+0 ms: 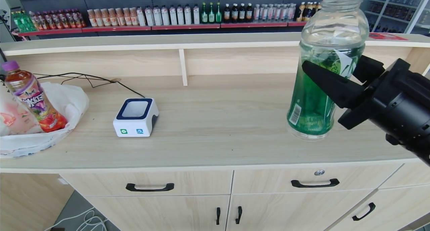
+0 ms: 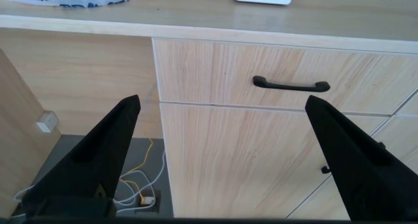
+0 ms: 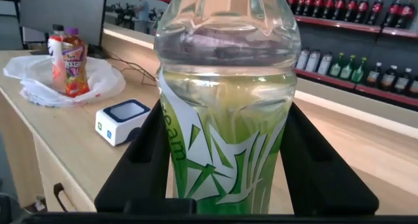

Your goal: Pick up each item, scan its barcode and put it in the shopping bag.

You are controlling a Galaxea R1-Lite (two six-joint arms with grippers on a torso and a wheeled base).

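The left claw [image 2: 222, 103] hangs nearest, lower than the scanner [image 1: 136, 117] and facing the drawers [image 2: 261, 152] under it, its fingers spread wide with nothing between them. Their bases are cut off at the frame edge.

The right claw [image 1: 321, 94] is well to the right of the scanner, clamped around a green bottle [image 1: 331, 36] held upright. One finger crosses the label and hides part of it; the other sits mostly behind the bottle. The cap is cut off at the top of the head view, and a barcode shows low on the side turned toward the scanner. The base is clear of the counter [image 1: 218, 123].

The scanner stands on the counter with its window facing up. Left of it lies the white bag [image 1: 69, 101], partly cut off by the frame, with a purple-capped bottle [image 1: 33, 100] leaning in it. Something pink beside that bottle is too unclear to name.

A black cable [image 1: 84, 77] trails behind the scanner. Far behind it, a shelf [image 1: 184, 25] carries a row of drinks.
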